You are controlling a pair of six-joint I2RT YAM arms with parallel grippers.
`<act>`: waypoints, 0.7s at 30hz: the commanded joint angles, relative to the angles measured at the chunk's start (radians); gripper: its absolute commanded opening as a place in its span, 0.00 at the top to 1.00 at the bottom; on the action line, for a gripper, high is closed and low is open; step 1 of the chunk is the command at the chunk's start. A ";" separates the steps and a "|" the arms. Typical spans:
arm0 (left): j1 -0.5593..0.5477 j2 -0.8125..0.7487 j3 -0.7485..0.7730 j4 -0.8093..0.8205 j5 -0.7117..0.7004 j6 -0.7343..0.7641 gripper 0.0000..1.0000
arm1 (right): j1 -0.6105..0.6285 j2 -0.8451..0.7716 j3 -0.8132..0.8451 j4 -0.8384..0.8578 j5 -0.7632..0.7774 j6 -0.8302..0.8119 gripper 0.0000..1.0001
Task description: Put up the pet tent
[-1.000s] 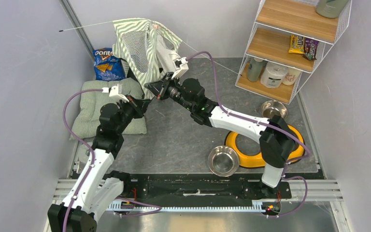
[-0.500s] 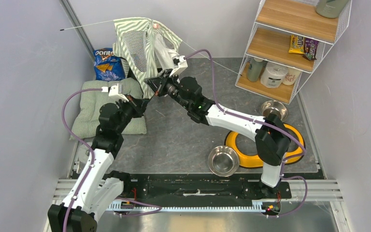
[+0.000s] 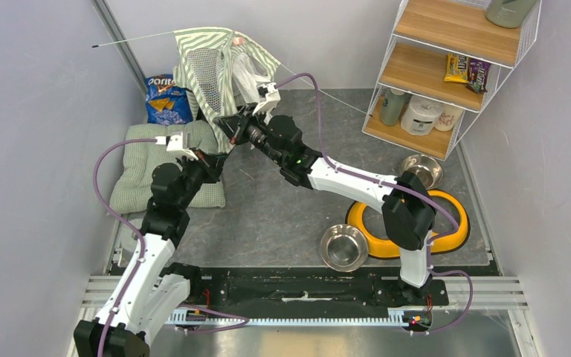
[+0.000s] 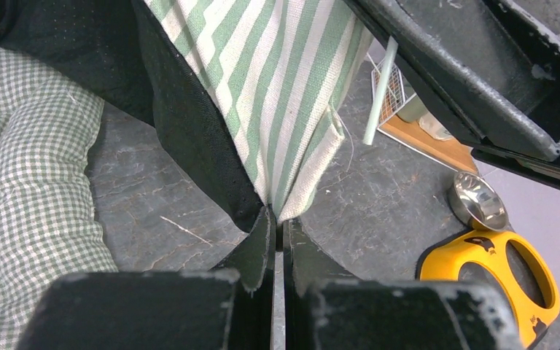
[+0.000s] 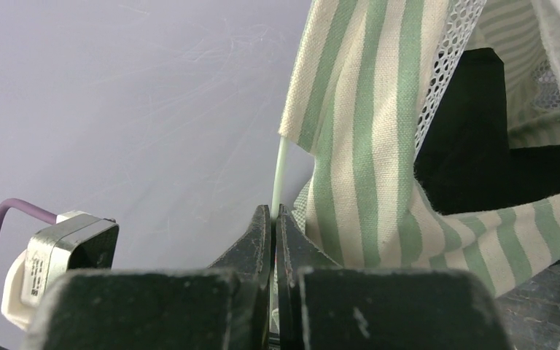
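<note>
The pet tent (image 3: pixel 219 63), green-and-white striped fabric with white mesh, hangs half-raised at the back left, thin poles sticking out to both sides. My left gripper (image 4: pixel 278 217) is shut on the tent's lower fabric corner (image 4: pixel 292 146), well above the floor; in the top view it (image 3: pixel 217 158) sits below the tent. My right gripper (image 5: pixel 273 211) is shut on a thin pale pole (image 5: pixel 280 171) where it leaves the striped sleeve (image 5: pixel 357 124); in the top view it (image 3: pixel 232 128) is at the tent's lower edge, close above the left gripper.
A pale green checked cushion (image 3: pixel 140 167) lies beneath the left arm's wrist. A blue chip bag (image 3: pixel 165 100) leans behind it. A yellow double-bowl holder (image 3: pixel 446 223) and two steel bowls (image 3: pixel 343 246) sit right. A wire shelf (image 3: pixel 446 67) stands back right.
My right gripper has moved left and farther back with the pole. The left gripper has held its place on the fabric.
</note>
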 commanded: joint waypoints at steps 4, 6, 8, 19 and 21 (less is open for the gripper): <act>-0.011 -0.013 -0.068 -0.264 0.087 0.063 0.98 | -0.070 0.003 0.130 0.240 0.269 -0.068 1.00; -0.011 -0.015 -0.070 -0.264 0.082 0.064 0.98 | -0.069 0.010 0.137 0.235 0.273 -0.075 1.00; -0.011 -0.018 -0.069 -0.264 0.081 0.065 0.98 | -0.068 0.016 0.142 0.234 0.281 -0.085 1.00; -0.011 -0.026 -0.068 -0.264 0.072 0.075 0.98 | -0.067 0.042 0.148 0.216 0.299 -0.104 1.00; -0.011 -0.028 -0.067 -0.264 0.072 0.076 0.98 | -0.067 0.048 0.148 0.213 0.302 -0.108 1.00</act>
